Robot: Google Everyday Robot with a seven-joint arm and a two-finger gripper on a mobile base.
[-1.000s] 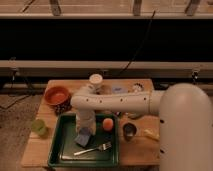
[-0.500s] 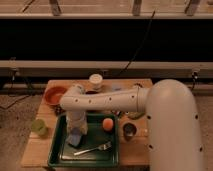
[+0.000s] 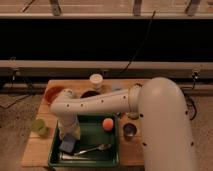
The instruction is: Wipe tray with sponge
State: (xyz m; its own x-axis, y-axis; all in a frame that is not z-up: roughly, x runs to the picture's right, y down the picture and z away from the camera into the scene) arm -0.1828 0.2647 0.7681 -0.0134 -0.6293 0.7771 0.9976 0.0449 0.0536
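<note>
The dark green tray point(image 3: 112, 150) lies on the wooden table in front of me. My arm reaches in from the right, bends at the left and comes down into the tray's left part. The gripper point(image 3: 68, 136) sits right on top of the blue-grey sponge point(image 3: 66, 146), shut on it, with the sponge down on the tray floor near the left rim. Only the back of the sponge's top is hidden by the wrist. An orange ball point(image 3: 108, 123) and a metal fork point(image 3: 93, 149) also lie in the tray.
On the table around the tray are an orange bowl point(image 3: 52, 93) at back left, a green cup point(image 3: 39, 126) to the left, a white cup point(image 3: 96, 81) and a dark bowl point(image 3: 90, 94) behind, and a metal cup point(image 3: 129, 131) to the right.
The gripper has slid left across the tray floor, and the sponge has travelled with it toward the left rim. The arm's elbow swung left too.
</note>
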